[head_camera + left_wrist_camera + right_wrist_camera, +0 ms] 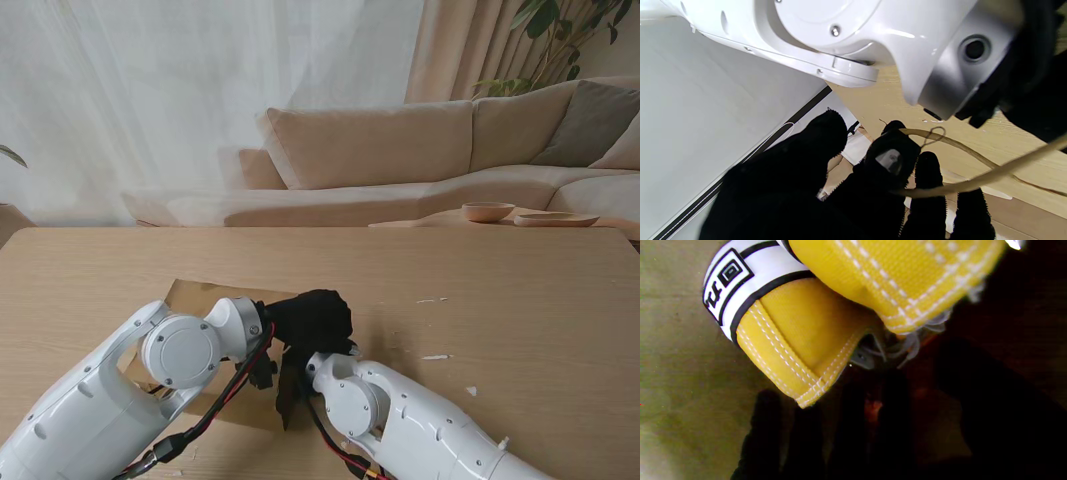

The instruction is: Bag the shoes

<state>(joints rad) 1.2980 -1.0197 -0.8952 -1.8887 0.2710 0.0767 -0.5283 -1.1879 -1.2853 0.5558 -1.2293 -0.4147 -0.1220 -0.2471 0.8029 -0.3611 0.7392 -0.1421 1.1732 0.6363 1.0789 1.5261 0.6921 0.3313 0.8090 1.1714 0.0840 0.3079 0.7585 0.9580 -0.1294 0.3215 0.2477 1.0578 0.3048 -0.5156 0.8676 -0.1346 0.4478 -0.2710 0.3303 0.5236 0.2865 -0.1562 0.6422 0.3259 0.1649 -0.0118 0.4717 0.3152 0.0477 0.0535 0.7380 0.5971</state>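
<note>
Two black-gloved hands meet over a brown paper bag (205, 296) lying on the wooden table (520, 300); in the stand's view the left hand (315, 318) sits at the bag's mouth, and the right hand is partly hidden there behind the white left arm. In the left wrist view the left hand's fingers (888, 160) curl around the bag's tan cord handle (973, 181), pinching it, with the brown paper just beyond the fingertips. In the right wrist view the right hand (853, 433) reaches inside the bag; a yellow shoe (826, 306) with white stitching and a black-and-white heel tab lies just past its fingers (763, 426); whether that hand grips the shoe or is spread, I cannot tell, the fingers being dark and dim.
</note>
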